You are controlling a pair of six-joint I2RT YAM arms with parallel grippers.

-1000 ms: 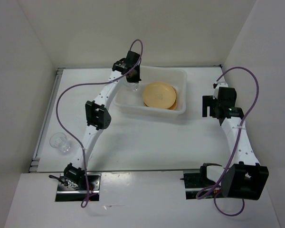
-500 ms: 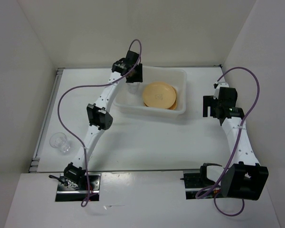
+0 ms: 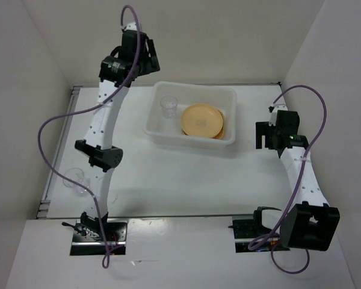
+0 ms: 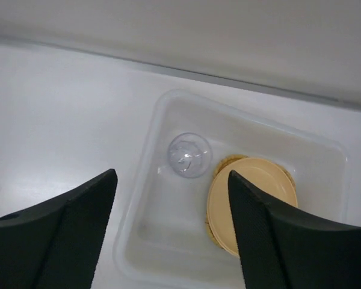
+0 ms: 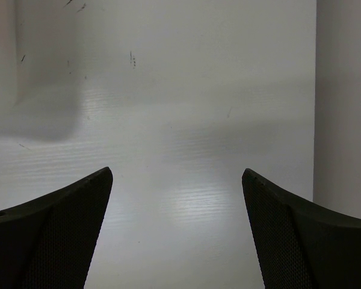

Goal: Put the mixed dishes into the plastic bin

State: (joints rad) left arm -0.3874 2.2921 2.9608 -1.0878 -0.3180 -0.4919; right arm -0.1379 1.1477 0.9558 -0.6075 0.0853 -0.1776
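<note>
Left gripper (image 4: pixel 171 176): the two dark fingers (image 4: pixel 60 235) stand spread wide with nothing between them. The gripper is raised high above the far left part of the table (image 3: pixel 186 180) and is tilted down toward the plastic bin (image 3: pixel 191 139). It touches nothing.

Seen from the left wrist, the gap between the fingers frames the bin's left half. A small clear cup (image 4: pixel 189 155) stands upright on the bin floor there, mouth up, near the far left corner and apart from the walls.

Just to the right of this cup lies a round tan plate (image 3: pixel 202 120), flat, filling the middle of the bin. A darker, textured edge (image 4: pixel 227 161) of a further plate shows from under its rim. How many plates lie in the stack cannot be told.

Right gripper (image 5: pixel 177 171): the fingers are likewise parted and hold nothing. It hangs above bare table, to the right of the bin and apart from its right wall.

A second clear cup (image 3: pixel 76 179) stands on the table at the left edge, well apart from the bin and partly hidden behind the left arm (image 3: pixel 102 129).
</note>
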